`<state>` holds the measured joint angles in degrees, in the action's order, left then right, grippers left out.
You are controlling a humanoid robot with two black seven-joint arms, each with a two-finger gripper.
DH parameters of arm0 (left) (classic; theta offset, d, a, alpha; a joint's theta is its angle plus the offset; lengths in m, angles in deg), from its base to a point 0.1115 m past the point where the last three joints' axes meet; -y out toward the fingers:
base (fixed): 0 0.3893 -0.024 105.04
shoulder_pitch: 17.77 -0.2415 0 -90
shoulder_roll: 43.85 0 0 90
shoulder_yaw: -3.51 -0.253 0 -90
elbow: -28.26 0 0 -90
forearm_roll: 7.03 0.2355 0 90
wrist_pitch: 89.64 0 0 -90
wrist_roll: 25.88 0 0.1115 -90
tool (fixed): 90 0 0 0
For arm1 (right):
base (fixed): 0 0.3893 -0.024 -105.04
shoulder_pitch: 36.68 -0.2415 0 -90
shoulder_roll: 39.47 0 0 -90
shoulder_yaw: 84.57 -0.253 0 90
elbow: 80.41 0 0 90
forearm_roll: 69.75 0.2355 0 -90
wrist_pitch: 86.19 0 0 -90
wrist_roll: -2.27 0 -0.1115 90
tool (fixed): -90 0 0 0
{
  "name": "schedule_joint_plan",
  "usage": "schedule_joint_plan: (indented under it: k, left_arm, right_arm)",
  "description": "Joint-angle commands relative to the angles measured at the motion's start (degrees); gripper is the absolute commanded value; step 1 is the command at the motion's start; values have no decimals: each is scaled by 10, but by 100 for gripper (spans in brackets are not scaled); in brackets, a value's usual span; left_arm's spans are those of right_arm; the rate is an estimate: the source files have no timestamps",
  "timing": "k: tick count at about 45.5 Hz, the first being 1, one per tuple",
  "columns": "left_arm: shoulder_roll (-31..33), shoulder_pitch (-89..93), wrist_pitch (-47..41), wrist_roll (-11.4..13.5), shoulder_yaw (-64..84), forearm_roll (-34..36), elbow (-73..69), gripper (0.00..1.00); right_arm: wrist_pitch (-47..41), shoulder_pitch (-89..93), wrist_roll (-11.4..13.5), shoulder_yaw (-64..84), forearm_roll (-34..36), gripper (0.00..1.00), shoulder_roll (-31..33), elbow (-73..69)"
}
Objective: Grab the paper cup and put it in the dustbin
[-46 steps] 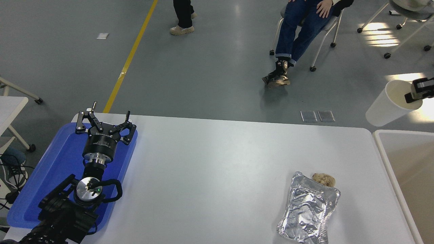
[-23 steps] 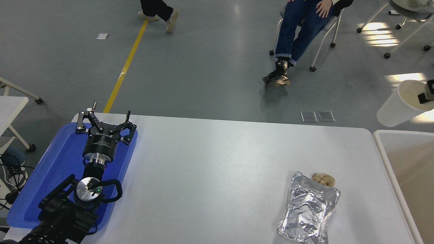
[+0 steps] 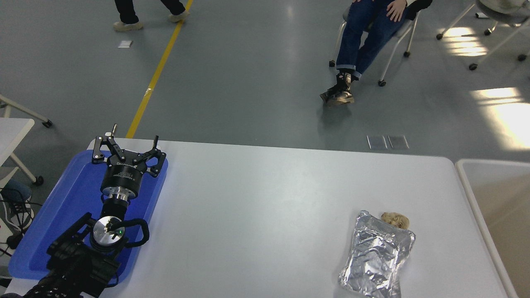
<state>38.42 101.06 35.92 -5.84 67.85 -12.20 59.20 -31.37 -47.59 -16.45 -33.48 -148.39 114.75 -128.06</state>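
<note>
The paper cup is out of view, and so is my right gripper. The dustbin (image 3: 468, 182) shows at the right edge as a white rounded rim with pale beige inner walls. My left gripper (image 3: 125, 145) is parked at the lower left over the blue tray, its fingers spread open and holding nothing.
A blue tray (image 3: 66, 207) lies at the table's left end under the left arm. A crinkled silver foil bag (image 3: 377, 256) with a small brown lump (image 3: 395, 219) at its top lies near the front right. A person sits on a chair (image 3: 364, 33) beyond the table; another walks at top left.
The right gripper carried the paper cup rightwards above the dustbin's far end and out of the picture. The walking person moved left. The left arm stayed still.
</note>
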Motion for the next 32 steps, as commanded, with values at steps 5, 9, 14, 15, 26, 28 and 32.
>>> schedule_joint_plan:
  k: [5, 9, 14, 15, 26, 28, 32]
  left_arm:
    - [0, 0, -1, 0, 0, 0, 0, 100]
    - [0, 0, 0, 0, 0, 0, 0, 100]
    - [0, 0, -1, 0, 0, 0, 0, 100]
    - [0, 0, -1, 0, 0, 0, 0, 100]
    - [0, 0, -1, 0, 0, 0, 0, 100]
    - [0, 0, -1, 0, 0, 0, 0, 100]
    - [0, 1, -1, 1, 0, 0, 0, 100]
  right_arm:
    - [186, 276, -31, -15, 94, 0, -75, 236]
    - [206, 361, -39, -18, 176, 0, -109, 307]
    - [210, 460, -65, -19, 247, 0, -151, 401]
    - [211, 475, -69, -19, 258, 0, -160, 416]
    - [231, 569, -68, -17, 359, 0, -211, 468]
    - [238, 578, -66, -19, 363, 0, -215, 468]
    - [250, 596, -64, -21, 371, 0, -227, 468]
